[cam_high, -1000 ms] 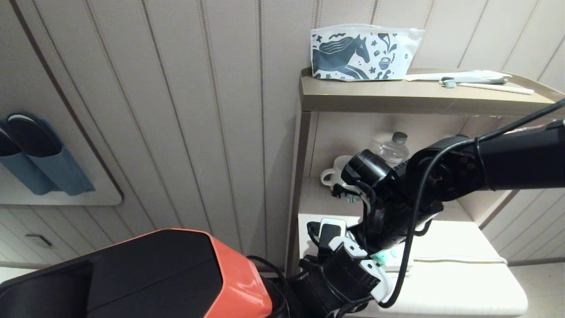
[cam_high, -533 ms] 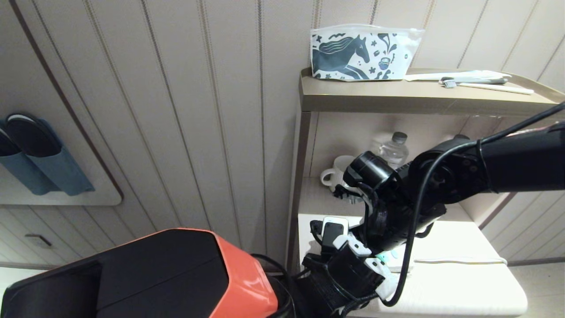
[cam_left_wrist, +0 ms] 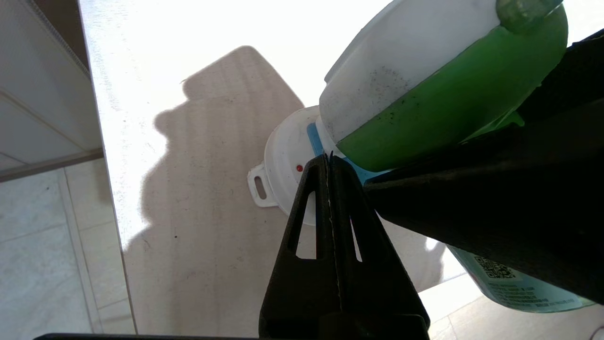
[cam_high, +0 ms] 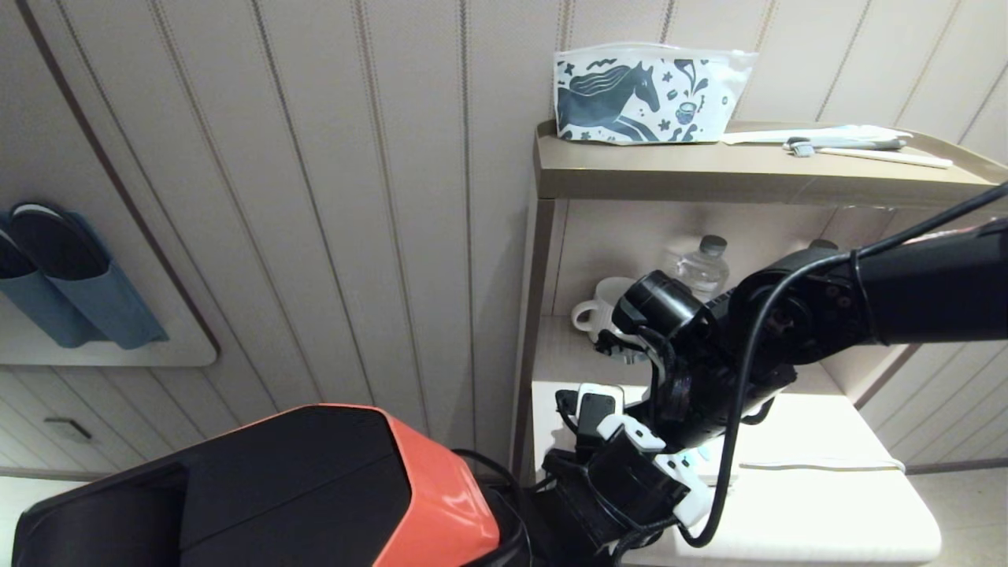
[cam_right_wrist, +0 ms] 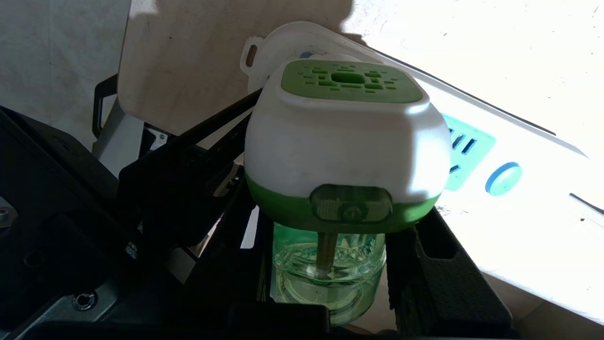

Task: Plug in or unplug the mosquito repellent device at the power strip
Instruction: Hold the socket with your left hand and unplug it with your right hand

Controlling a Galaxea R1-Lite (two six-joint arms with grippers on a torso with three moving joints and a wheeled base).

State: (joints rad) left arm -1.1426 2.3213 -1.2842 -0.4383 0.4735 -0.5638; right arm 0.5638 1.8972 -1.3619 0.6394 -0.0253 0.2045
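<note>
1. Right gripper point(cam_right_wrist: 330, 278) is clamping the mosquito repellent device point(cam_right_wrist: 347, 141), fingers point(cam_right_wrist: 439, 278) bracketing the green liquid bottle below the white head.
2. Device is sitting at the rounded end of the power strip point(cam_right_wrist: 519, 198); can't tell if the plug is seated.
3. Left gripper point(cam_left_wrist: 329, 163) is pressed together, holding nothing, tip touching the strip's end just beside the device.
4. Strip is lying flat on the white table point(cam_high: 827, 504), thin cord trailing to the right.
5. Behind it a shelf point(cam_high: 709, 169) is carrying a horse-print pouch point(cam_high: 650, 93); a mug point(cam_high: 602, 307) and a water bottle point(cam_high: 701, 268) are standing underneath.
</note>
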